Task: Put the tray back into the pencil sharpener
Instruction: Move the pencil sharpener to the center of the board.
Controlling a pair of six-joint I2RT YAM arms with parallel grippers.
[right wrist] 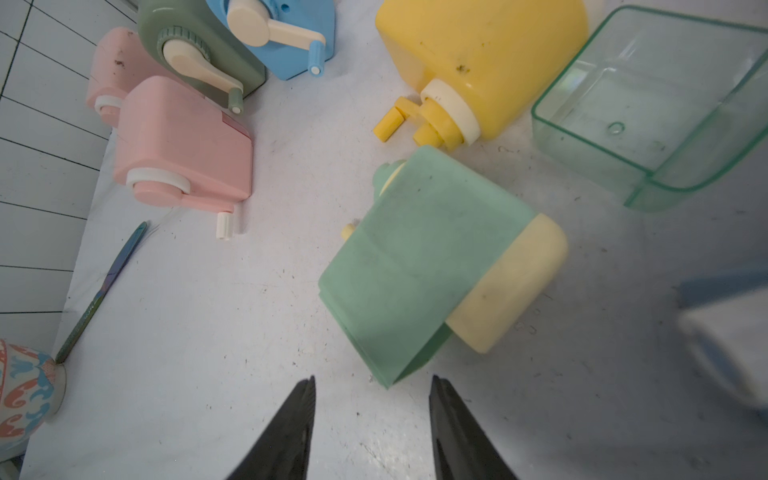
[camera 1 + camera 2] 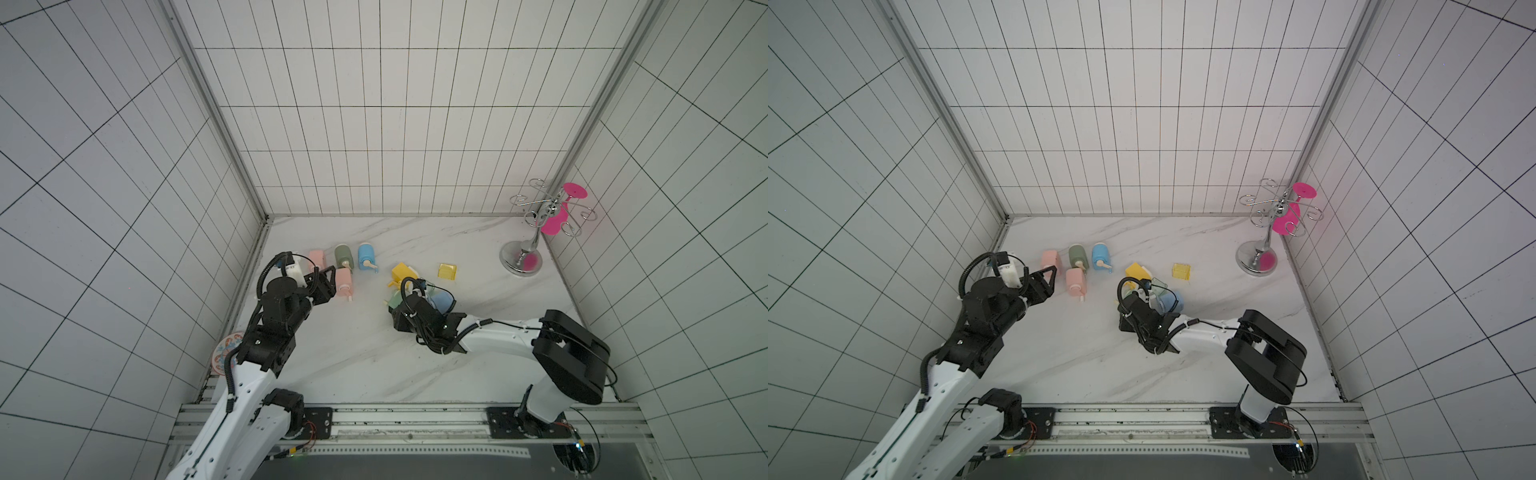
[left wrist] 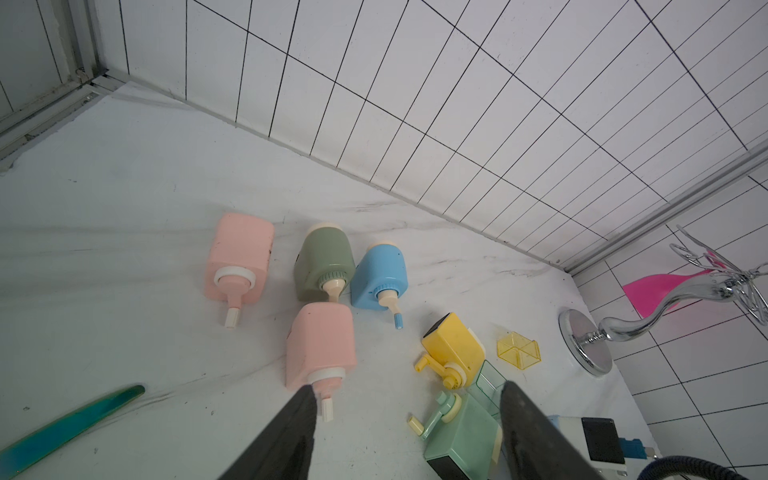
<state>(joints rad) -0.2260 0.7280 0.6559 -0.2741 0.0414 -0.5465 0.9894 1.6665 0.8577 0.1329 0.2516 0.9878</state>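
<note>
Green tray (image 1: 648, 116) opening up, sharpener (image 1: 419, 257) lying flat

White marble-patterned tabletop (image 2: 353, 357) and its load. At the back left stood a close cluster of crank sharpeners: a pink sharpener (image 3: 239, 253), an olive sharpener (image 3: 324, 262) and a blue sharpener (image 3: 380, 274) in a row, with a second pink sharpener (image 3: 320, 345) just in front of the olive one. Near the centre lay a yellow sharpener (image 3: 453, 347) and a mint-green sharpener (image 1: 419, 257), close together. A clear green tray (image 1: 648, 112) sat open side up just beside them, apart from the mint-green body. A yellow tray (image 3: 518, 350) lay a little farther right. The chrome rack base (image 2: 520, 259) occupied the back right corner. A patterned bowl (image 1: 20, 390) and a teal strip (image 3: 70, 424) lay near the left edge.
</note>
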